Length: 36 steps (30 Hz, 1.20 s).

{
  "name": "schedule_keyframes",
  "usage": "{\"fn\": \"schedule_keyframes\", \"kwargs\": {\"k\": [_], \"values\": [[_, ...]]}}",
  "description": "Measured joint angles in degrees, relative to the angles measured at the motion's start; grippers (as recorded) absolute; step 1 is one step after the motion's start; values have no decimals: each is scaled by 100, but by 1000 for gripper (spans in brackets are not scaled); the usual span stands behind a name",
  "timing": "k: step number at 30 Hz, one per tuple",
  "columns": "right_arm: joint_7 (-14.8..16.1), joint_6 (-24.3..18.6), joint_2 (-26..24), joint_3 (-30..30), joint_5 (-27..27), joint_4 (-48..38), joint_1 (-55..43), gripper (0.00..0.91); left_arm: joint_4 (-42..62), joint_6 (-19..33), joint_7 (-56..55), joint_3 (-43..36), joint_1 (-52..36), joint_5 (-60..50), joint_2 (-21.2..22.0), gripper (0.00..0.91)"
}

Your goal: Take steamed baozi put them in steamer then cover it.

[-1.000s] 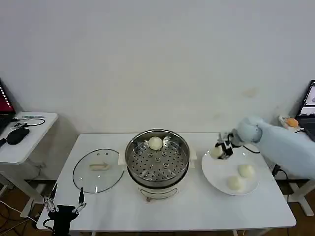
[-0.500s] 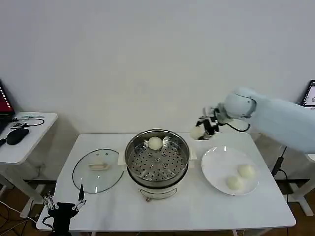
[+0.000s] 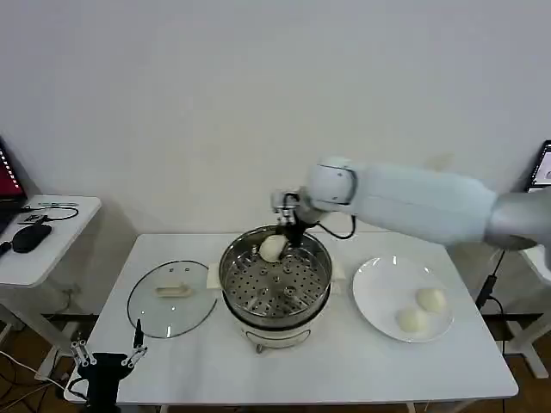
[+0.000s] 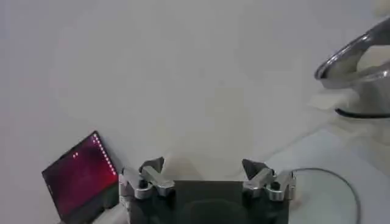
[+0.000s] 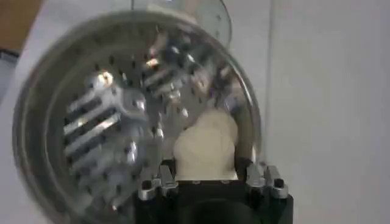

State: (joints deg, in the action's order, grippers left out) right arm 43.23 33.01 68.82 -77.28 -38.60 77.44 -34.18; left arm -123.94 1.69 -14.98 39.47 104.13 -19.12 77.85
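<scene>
- Right gripper [image 3: 288, 231]: over the far rim of the steamer [image 3: 275, 280], clamped on one steamed baozi [image 5: 206, 146].
- Steamer interior: one bun at the far edge of the perforated tray, by the gripper; whether it is the held bun or a second cannot be told.
- Plate [image 3: 379, 301]: two buns [image 3: 430, 299] waiting.
- Cover [image 3: 171, 298]: flat on the table [image 3: 344, 370], left of the steamer.
- Left gripper [image 4: 207, 182]: parked raised by the table's near left corner, fingers apart, empty.
- Handling note: lower onto bare tray before letting go, clear of the rim.

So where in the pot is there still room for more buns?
Most of the steamer tray is bare toward its near rim. The far side is crowded: the right gripper is there with a steamed baozi.
</scene>
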Motion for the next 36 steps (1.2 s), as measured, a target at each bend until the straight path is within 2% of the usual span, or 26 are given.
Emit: {"fn": "schedule_keyframes", "kwargs": {"k": [10, 17, 26, 28, 29, 30, 36], "values": [[-103, 302, 774, -135, -251, -437, 201, 635, -86, 10, -42, 10, 38, 24, 7, 907], [-62, 358, 1118, -162, -92, -733, 376, 635, -122, 16, -60, 50, 68, 31, -6, 907], [-11, 406, 1308, -205, 149, -954, 513, 635, -126, 22, -78, 50, 67, 50, -21, 907], [13, 406, 1329, -207, 170, -964, 524, 685, -126, 22, -79, 48, 67, 50, -20, 907], [23, 404, 1340, -207, 181, -969, 528, 836, -128, 22, -79, 48, 68, 51, -20, 907], [25, 405, 1348, -207, 190, -972, 528, 907, -134, 22, -78, 48, 69, 50, -19, 907], [56, 392, 1324, -232, 263, -947, 473, 907, -150, 21, -77, 37, 67, 48, 0, 907]]}}
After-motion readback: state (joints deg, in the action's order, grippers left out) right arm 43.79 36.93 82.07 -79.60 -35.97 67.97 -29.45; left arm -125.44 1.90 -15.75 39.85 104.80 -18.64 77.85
